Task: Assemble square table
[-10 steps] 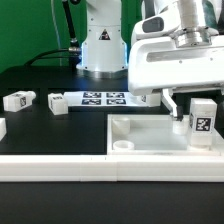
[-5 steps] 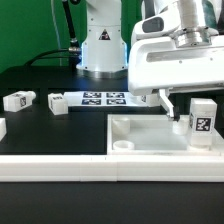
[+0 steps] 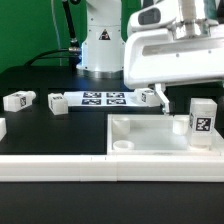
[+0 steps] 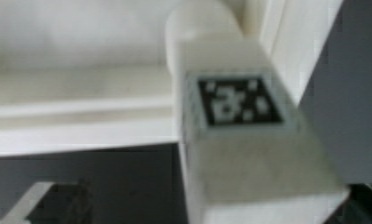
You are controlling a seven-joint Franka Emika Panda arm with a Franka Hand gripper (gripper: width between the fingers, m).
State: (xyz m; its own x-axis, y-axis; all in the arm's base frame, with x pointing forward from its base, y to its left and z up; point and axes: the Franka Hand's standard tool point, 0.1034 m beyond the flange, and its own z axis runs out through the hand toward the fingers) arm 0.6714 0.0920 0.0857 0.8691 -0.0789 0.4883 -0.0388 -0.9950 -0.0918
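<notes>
Hovering hand [image 3: 165, 103] over square top [image 3: 150, 135] far edge, upright leg [image 3: 200, 117] just beside toward the exterior view's right, long axis vertical. Apart, not clamped.

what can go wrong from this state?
1. The upright leg stands on the table top, apart from the gripper. If it is not seated, a sideways brush may topple it.
2. The wrist view is blurred and partly filled by the leg, so alignment for a regrasp could be off.
</notes>
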